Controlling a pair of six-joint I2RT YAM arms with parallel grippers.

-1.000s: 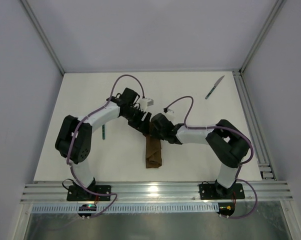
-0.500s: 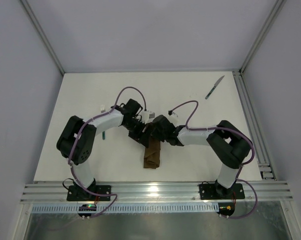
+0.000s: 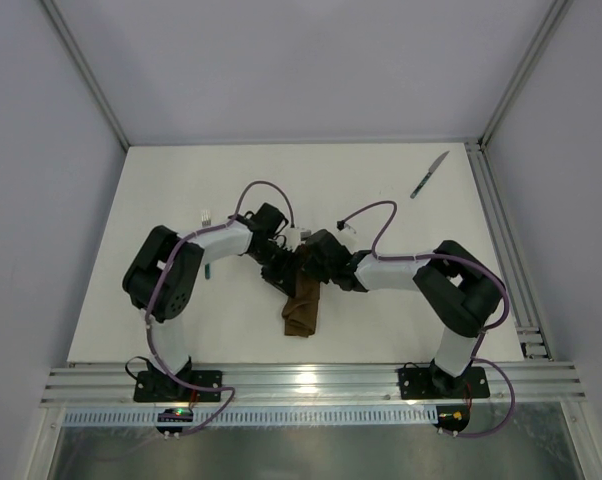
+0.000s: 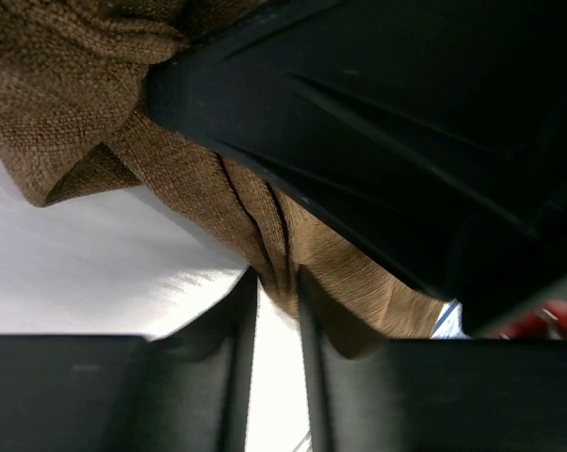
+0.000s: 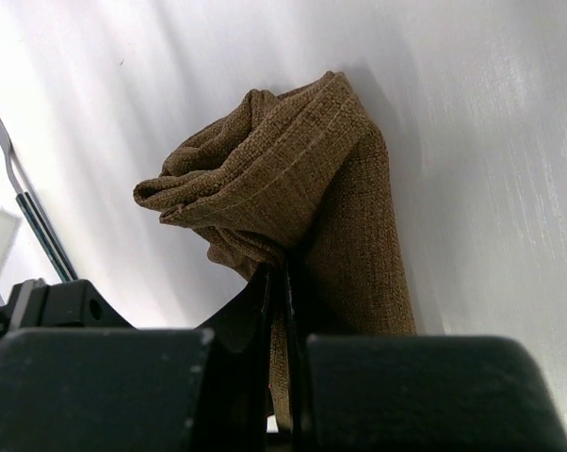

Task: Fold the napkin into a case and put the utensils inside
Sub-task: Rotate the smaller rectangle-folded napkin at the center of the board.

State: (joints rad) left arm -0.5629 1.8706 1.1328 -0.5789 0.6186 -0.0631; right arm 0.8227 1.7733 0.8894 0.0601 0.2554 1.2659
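The coarse-woven brown napkin, bunched into a narrow strip, is laid mid-way across the table. Its far end is pinched by the right gripper, and a pleat is clamped by the left gripper.

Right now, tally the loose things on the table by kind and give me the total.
napkin: 1
knife: 1
fork: 1
Total: 3
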